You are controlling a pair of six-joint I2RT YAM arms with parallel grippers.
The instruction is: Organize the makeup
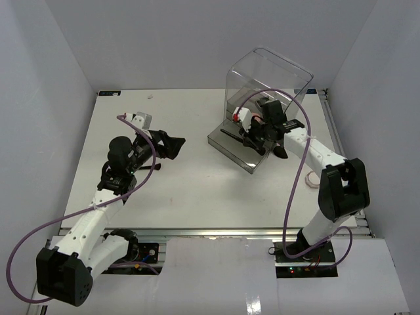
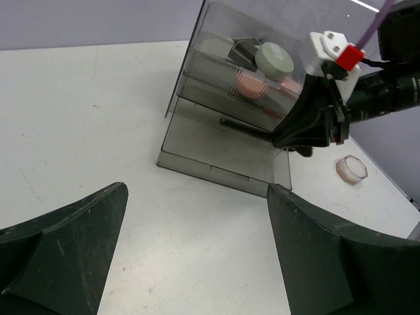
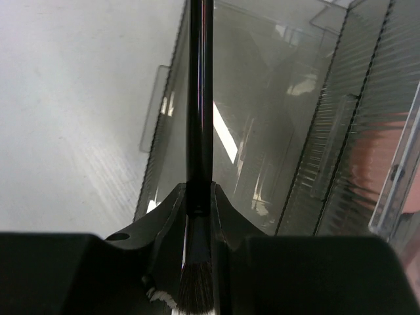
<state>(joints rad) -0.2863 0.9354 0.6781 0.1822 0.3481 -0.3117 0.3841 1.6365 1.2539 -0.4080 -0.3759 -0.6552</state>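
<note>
Right gripper [image 3: 199, 200] of mine is pinching a black-handled brush [image 3: 199, 98], handle pointing to ten o'clock over the pulled-out drawer [image 1: 226, 149]; my left gripper [image 1: 174, 143] is hanging wide open.

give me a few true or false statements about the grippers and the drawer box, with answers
1. The right gripper is shut on a black-handled brush. True.
2. The left gripper holds a pink compact. False: it is open and empty.
3. The bottom drawer of the clear box is pulled out. True.
4. The pale green compact lies on the bare table. False: it sits inside the clear box, near its top.
</note>
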